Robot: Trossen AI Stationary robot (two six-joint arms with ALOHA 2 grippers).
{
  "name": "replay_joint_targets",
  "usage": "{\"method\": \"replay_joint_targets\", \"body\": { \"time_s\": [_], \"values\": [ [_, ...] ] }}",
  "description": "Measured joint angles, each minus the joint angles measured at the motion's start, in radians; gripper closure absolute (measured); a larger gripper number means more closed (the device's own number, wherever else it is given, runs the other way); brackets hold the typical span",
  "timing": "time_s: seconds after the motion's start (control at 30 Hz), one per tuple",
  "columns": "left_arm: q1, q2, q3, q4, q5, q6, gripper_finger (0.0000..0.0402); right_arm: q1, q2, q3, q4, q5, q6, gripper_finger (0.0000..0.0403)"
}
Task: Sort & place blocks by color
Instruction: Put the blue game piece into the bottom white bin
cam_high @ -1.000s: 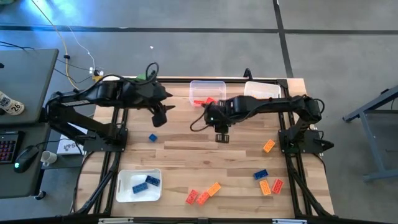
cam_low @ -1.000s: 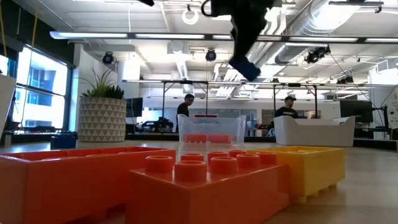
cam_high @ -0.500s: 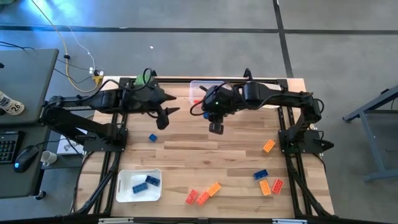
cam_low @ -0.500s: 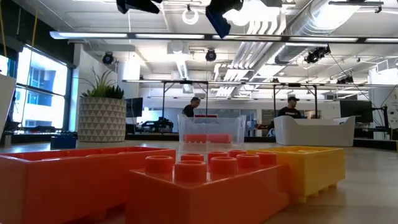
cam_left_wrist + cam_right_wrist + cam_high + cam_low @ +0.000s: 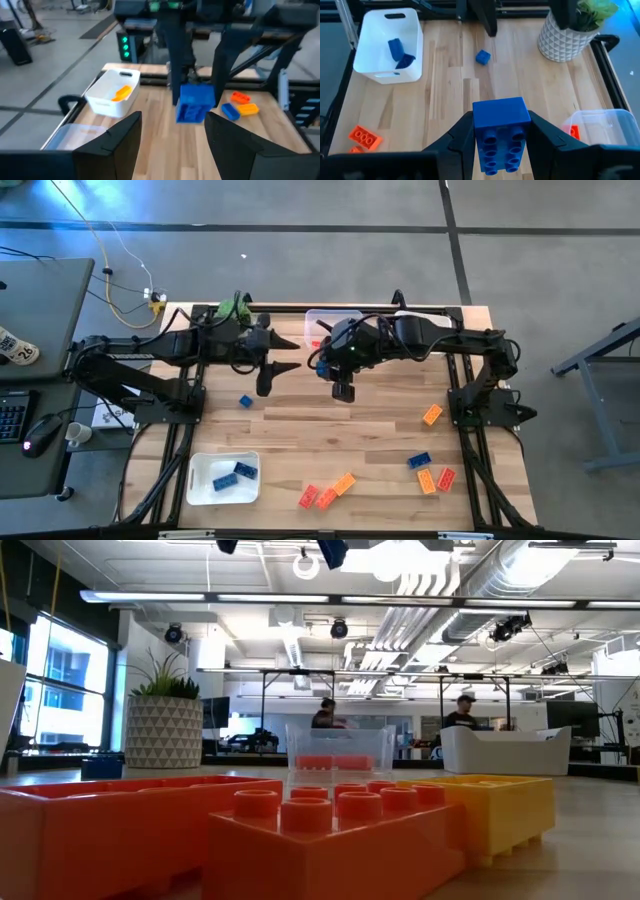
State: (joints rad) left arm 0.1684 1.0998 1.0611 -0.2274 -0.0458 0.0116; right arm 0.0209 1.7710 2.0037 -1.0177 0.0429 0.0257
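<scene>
Open-plan lab: exposed ceiling ducts [image 5: 560, 580], test rigs, concrete floor [image 5: 320, 270].

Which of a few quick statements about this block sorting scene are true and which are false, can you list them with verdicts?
1. The right end effector holds a blue block. True.
2. The left end effector grips a red block. False: its fingers are open with nothing between them.
3. The white tray at the table's front left holds blue blocks. True.
4. A loose blue block lies on the table under the left arm. True.
5. The clear bin is filled with blue blocks. False: the only piece seen in it is red-orange.
6. The potted plant lies tipped over. False: it stands upright.
</scene>
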Motion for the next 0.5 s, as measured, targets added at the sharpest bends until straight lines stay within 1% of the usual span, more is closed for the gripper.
{"method": "replay_joint_targets", "body": {
  "time_s": [0.17, 0.27, 0.5],
  "values": [
    [0.003, 0.012, 0.0, 0.004, 0.049, 0.0, 0.02, 0.0, -0.003, 0.0, 0.006, 0.01, 0.0, 0.0293],
    [0.004, 0.018, 0.001, 0.011, 0.06, -0.004, 0.0197, 0.0, -0.014, 0.0, 0.026, 0.016, 0.0, 0.0293],
    [0.009, 0.066, 0.0, 0.008, 0.061, -0.026, 0.0162, -0.006, -0.041, 0.0, 0.078, 0.05, 0.045, 0.0293]
  ]
}}
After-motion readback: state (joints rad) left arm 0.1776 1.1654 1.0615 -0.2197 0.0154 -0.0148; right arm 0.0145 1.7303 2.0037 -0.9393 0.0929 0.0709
